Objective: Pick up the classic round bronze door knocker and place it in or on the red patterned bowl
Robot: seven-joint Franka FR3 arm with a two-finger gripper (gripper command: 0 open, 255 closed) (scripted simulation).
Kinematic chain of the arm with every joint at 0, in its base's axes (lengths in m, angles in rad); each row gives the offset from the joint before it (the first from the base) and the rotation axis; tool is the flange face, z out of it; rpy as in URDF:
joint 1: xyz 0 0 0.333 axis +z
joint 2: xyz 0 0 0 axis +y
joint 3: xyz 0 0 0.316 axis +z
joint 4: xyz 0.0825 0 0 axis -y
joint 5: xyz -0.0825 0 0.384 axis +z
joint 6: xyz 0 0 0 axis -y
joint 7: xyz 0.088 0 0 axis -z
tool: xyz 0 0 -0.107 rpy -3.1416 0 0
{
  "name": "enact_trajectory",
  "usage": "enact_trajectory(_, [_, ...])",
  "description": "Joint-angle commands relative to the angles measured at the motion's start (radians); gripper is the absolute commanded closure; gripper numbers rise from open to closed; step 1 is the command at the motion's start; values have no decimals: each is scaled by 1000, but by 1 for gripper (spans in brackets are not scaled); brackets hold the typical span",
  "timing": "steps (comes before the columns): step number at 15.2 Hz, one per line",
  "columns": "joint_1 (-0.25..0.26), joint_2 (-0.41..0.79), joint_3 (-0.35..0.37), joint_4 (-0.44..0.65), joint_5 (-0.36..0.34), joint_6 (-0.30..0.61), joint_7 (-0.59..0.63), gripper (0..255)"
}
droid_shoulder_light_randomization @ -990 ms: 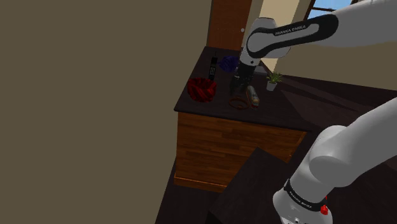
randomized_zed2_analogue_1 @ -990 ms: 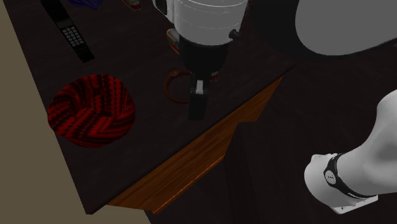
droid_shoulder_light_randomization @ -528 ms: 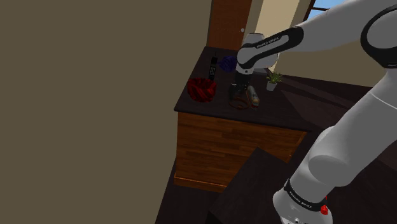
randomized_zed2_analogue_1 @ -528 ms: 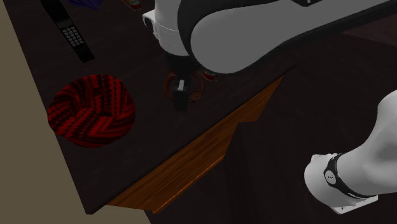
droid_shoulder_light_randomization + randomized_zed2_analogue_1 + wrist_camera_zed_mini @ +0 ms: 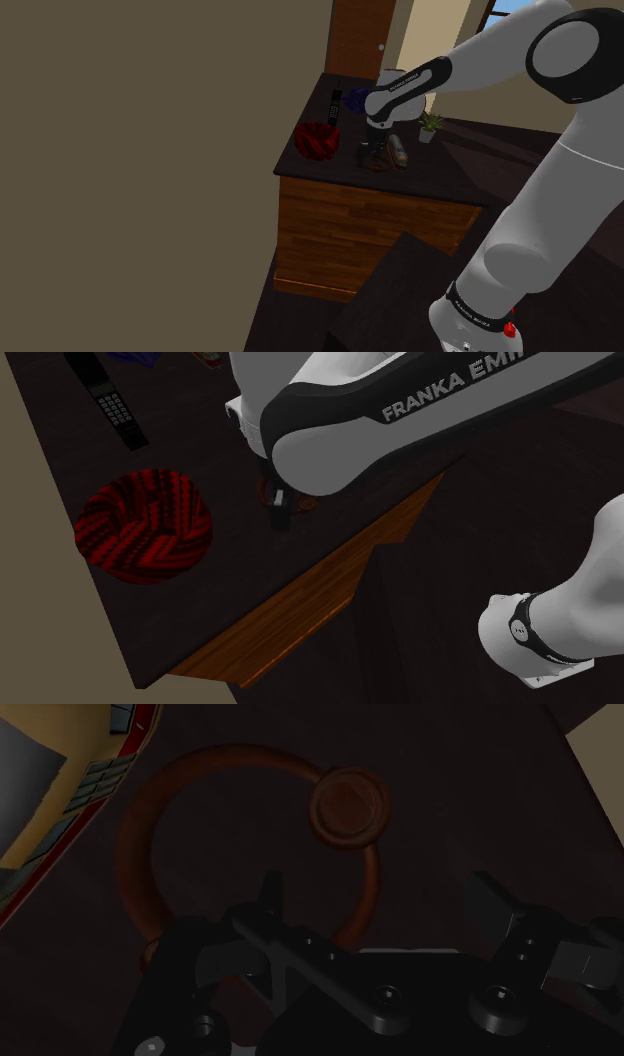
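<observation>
The bronze door knocker (image 5: 140,854) is a ring with a round boss and lies flat on the dark tabletop (image 5: 330,165). My gripper (image 5: 380,904) is low over it, open, its fingers standing apart astride the ring's side near the boss without touching it. In the shoulder view the gripper (image 5: 369,152) points down at the knocker (image 5: 381,163), just right of the red patterned bowl (image 5: 317,141). From the second exterior view the bowl (image 5: 145,525) sits to the left, and the arm hides most of the knocker (image 5: 306,504).
A black remote (image 5: 108,397) and a blue object (image 5: 358,98) lie behind the bowl. A yellow and red object (image 5: 60,794) rests close beside the knocker. A small potted plant (image 5: 431,124) stands at the back. The wooden front edge (image 5: 330,577) is near.
The arm has bent down and the gripper has dropped from above the knocker to low over the ring. Bowl and knocker have not moved.
</observation>
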Motion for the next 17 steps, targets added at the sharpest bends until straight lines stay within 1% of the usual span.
enact_trajectory(1, [0,17,-1,-12,8,28,-6,0])
enact_trajectory(9, [0,22,-1,-14,11,35,-8,0])
enact_trajectory(10, [0,22,-1,-14,11,35,-8,255])
enact_trajectory(17, [3,21,3,-12,10,32,-1,255])
